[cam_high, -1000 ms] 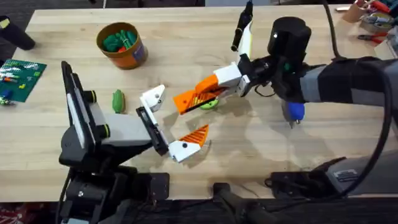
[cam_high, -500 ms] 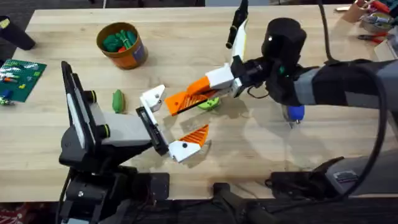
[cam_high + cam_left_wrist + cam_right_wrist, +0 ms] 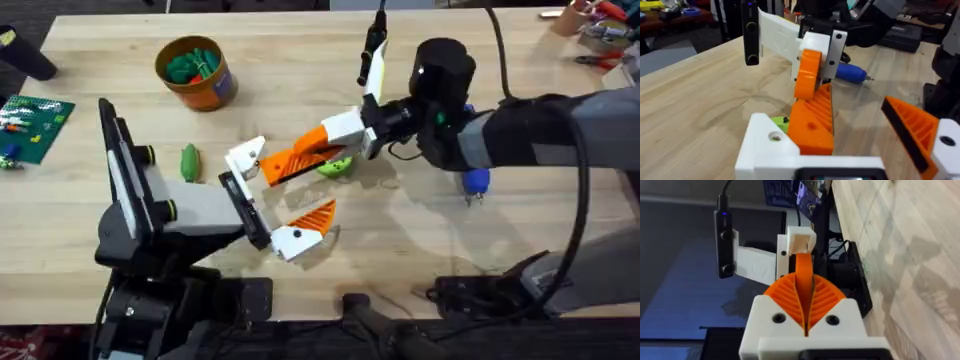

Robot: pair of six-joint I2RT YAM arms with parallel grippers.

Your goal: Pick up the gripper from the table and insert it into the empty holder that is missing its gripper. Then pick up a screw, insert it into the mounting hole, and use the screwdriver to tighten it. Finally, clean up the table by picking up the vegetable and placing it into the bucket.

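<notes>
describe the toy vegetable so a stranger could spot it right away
Start at the orange-brown bucket near the table's far left. Nearer the arms' bases, beside the left arm, the vegetable lies alone on bare wood. It is dark green and elongated, unlike the lime-green disc mid-table.
</notes>
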